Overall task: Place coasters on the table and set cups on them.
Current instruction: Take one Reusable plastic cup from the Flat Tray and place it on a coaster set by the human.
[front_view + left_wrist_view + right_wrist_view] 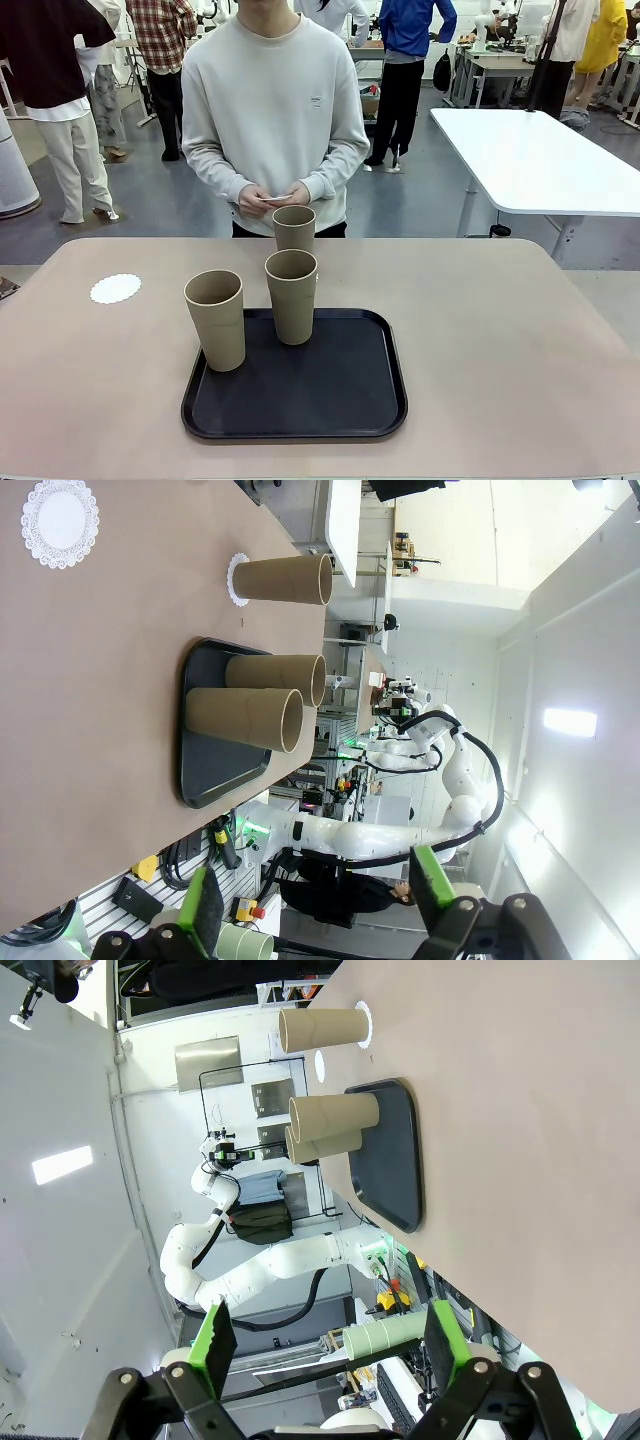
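Across the beige table [500, 350] the job looks about a third done. The far cup [294, 228] stands on a coaster [238, 578] just beyond the tray [350, 400]. A bare coaster [115, 289] lies well off to the tray's left, with nothing on it. The left cup [215, 320] and the middle cup [291, 295] stand upright on the tray, the first at its left side, the second by its far edge.

Behind the tray, the person's hands [275, 197] hold something thin and pale. It may be the last coaster, but it is too small to tell.

The left gripper [315, 905] and right gripper [330, 1350] hang well back from the tray, fingers spread wide and holding nothing.

I'd say the second cup is the step in hand. The next move calls for a grip around the left cup's wall, a lift clear of the tray's rim, and an upright set-down centred on the bare coaster.
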You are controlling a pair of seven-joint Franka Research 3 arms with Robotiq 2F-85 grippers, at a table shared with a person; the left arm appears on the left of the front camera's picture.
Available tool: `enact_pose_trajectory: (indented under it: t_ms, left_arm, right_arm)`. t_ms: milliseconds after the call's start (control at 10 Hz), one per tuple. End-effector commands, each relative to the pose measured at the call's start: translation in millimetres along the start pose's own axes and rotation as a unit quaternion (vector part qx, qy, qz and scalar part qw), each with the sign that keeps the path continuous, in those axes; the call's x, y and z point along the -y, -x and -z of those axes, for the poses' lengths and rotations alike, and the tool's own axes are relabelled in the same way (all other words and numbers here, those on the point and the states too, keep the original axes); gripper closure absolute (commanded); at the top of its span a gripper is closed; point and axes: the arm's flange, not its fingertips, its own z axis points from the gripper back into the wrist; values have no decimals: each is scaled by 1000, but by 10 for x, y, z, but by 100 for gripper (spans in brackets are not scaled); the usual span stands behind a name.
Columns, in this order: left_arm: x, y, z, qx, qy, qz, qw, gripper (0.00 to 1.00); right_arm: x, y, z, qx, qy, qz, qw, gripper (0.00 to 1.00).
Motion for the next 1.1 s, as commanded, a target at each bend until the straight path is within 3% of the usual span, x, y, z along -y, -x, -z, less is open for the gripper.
enact_pose_trajectory:
  t_ms: [0, 100, 300, 400, 700, 1000]
  left_arm:
    - [18, 9, -7, 1, 6, 3, 1000, 0]
    - [0, 0, 0, 0, 0, 0, 1000, 0]
    - [244, -178, 263, -27, -76, 101, 992, 0]
    - [393, -253, 423, -20, -136, 168, 976, 0]
    - [783, -416, 1004, -89, -262, 314, 908, 0]
    - [912, -422, 1393, -137, -359, 397, 833, 0]
  right_arm:
    - [-5, 16, -2, -2, 2, 1, 1000, 0]
    - [-5, 16, -2, -2, 2, 1, 1000, 0]
    - [-5, 16, -2, -2, 2, 1, 1000, 0]
    - [-5, 16, -2, -2, 2, 1, 1000, 0]
    - [-5, 16, -2, -2, 2, 1, 1000, 0]
    - [-5, 16, -2, -2, 2, 1, 1000, 0]
